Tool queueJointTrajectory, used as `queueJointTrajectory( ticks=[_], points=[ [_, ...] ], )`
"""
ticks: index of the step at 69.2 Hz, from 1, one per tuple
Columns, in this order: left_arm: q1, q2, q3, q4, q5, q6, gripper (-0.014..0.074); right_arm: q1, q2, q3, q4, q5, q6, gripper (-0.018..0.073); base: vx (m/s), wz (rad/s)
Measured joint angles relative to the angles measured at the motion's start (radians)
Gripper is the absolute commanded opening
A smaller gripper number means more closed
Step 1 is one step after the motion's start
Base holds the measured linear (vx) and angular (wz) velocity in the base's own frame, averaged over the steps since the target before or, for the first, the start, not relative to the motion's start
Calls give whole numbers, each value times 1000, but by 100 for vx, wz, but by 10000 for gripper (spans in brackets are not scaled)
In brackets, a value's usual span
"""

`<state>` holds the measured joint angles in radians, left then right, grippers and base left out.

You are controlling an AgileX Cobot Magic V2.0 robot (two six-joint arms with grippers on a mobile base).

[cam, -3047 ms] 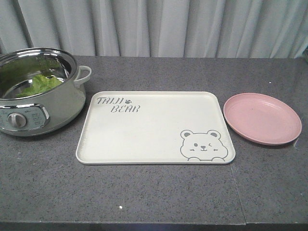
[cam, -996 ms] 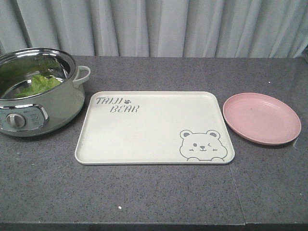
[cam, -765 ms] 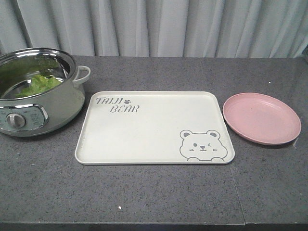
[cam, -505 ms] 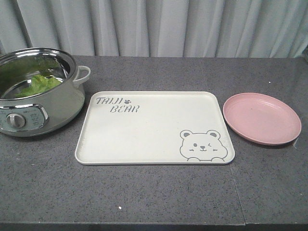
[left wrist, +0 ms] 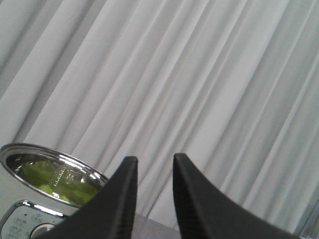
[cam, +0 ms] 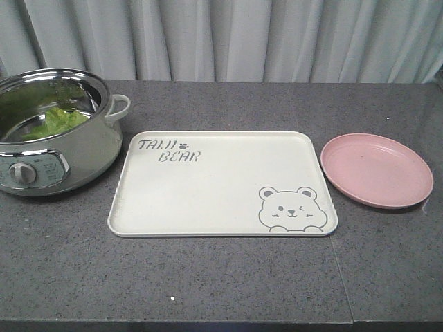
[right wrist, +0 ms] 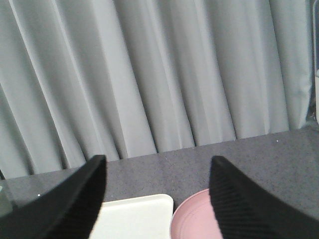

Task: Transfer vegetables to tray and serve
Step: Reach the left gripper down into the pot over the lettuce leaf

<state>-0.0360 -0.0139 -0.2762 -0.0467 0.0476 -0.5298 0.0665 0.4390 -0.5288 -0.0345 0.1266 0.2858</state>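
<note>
While you watch from the front, the lettuce leaf (cam: pixel 57 122) lies inside the steel pot (cam: pixel 83 155) at the left end of the grey table (cam: pixel 208 277). The cream tray (cam: pixel 208 194) sits in the middle, near the pot, and the pink plate (cam: pixel 377 169) sits just beside the tray's right edge. Neither arm shows in this view.

From your left wrist, the left gripper (left wrist: pixel 155 158) hangs above the table with its jaws narrowly parted and nothing between them. The pot's rim and the green leaf (left wrist: pixel 47 188) are at lower left.

From your right wrist, the right gripper (right wrist: pixel 157 162) is spread wide and holds nothing. A tray corner and the plate's rim lie below it.
</note>
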Motion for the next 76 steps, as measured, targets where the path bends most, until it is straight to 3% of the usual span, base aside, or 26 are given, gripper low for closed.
queueJointTrajectory(
  ticks=[5,18,26,40,50,76],
  points=[
    [0,0,0,-7,0,-5,347,0,9,0,0,0,0,656,0,0],
    [0,17,-31,-22,7,-1,365,0,9,0,0,-5,0,634,0,0],
    [0,114,-137,-3,52,74,365,0,19,-1,0,-9,0,615,0,0],
    [0,437,-468,5,128,267,365,0,97,-1,0,-11,0,603,0,0],
    [0,735,-757,9,279,391,365,0,151,-1,0,5,0,595,0,0],
    [0,1450,-1456,142,733,429,366,0,169,-1,-1,73,-8,594,0,0]
  ],
)
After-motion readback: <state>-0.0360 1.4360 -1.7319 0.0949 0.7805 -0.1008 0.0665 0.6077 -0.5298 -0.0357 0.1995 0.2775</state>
